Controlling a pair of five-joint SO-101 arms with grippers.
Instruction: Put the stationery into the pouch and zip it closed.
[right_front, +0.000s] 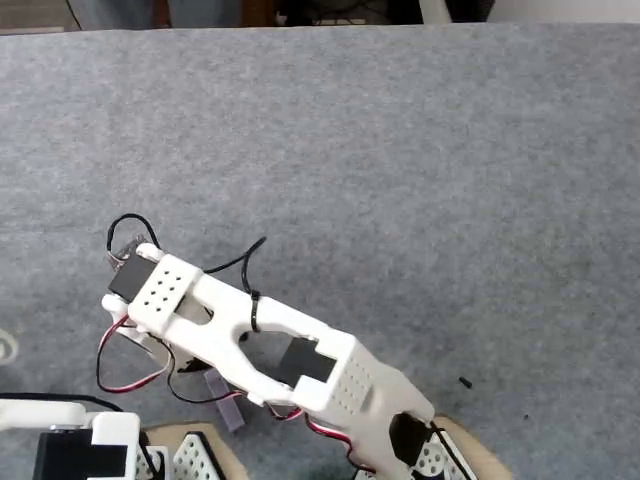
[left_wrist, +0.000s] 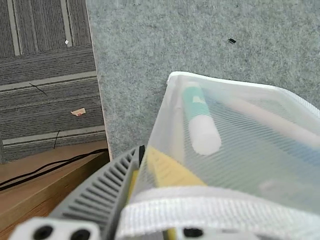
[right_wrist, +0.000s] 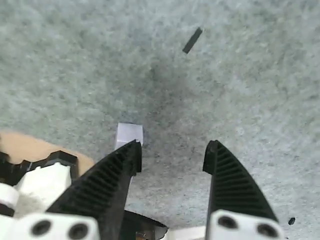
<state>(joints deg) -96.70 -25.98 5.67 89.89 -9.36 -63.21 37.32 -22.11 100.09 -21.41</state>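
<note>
Grey ribbed plastic marks the one finger (left_wrist: 107, 192) of the left gripper (left_wrist: 150, 162) that shows in its wrist view. It lies against the side of the pouch (left_wrist: 240, 150). Its partner is hidden behind the fabric, and the jaws stand close together, clamped on the pouch near its white woven band (left_wrist: 210, 212). The pouch is translucent mesh, held up over the grey felt mat (left_wrist: 150, 40). Through the mesh show a green-and-white stick (left_wrist: 200, 120), a yellow piece (left_wrist: 167, 172) next to the finger and a pale long rod (left_wrist: 270, 122). Past the mat's edge lie striped carpet (left_wrist: 45, 60) and a wooden surface (left_wrist: 40, 185) with a black cable across it.

The right gripper (right_wrist: 174, 150) points down at the mat with its jaws wide apart and bare felt between them. A small lilac block (right_wrist: 129, 134) lies on the mat just beside the tip of one finger; whether they touch I cannot tell. A black sliver (right_wrist: 192, 40) lies well beyond. To one side sits a round wooden base (right_wrist: 20, 145) carrying a white arm part (right_wrist: 42, 182).

From the high view, a white arm (right_front: 260, 330) stretches low across the near part of the mat, running leftward from a wooden base at the near right edge. The lilac block lies under it, between the two bases. A second arm (right_front: 70, 430) sits at the near left corner.
</note>
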